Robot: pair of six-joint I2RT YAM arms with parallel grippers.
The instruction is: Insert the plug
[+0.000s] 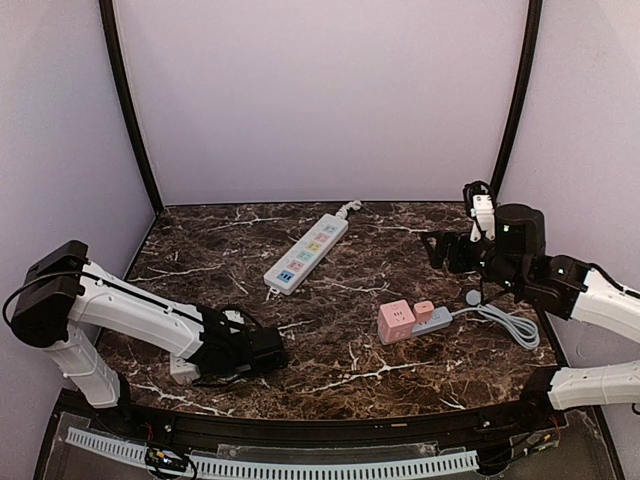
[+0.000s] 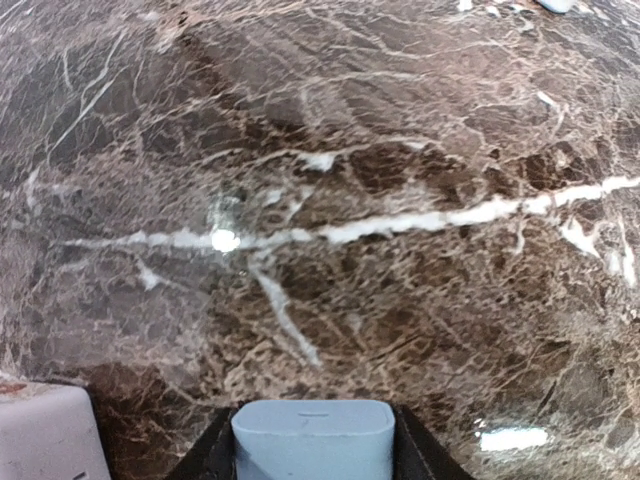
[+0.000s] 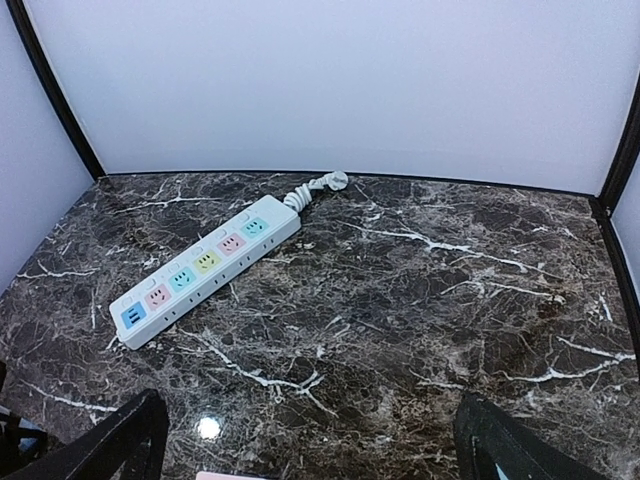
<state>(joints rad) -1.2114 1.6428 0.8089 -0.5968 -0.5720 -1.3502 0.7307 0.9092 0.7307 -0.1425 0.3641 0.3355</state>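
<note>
My left gripper [image 1: 268, 350] lies low over the front left of the marble table [image 1: 340, 360]. It is shut on a light blue plug block [image 2: 312, 435], which fills the gap between its black fingers [image 2: 205, 455]. A white power strip [image 1: 307, 252] with coloured sockets lies diagonally at the back centre and also shows in the right wrist view [image 3: 205, 265]. A pink cube socket [image 1: 397, 321] joined to a grey strip [image 1: 432, 323] sits at the right. My right gripper [image 1: 437, 247] hangs raised over the right side, open and empty, its fingers [image 3: 130, 440] wide apart.
A small pink plug [image 1: 424, 309] sits on the grey strip, and a grey cable [image 1: 510, 325] coils off to the right. A white block [image 1: 185, 371] lies by my left arm and shows in the left wrist view [image 2: 45, 435]. Curved frame posts [image 1: 130, 110] and pale walls enclose the table.
</note>
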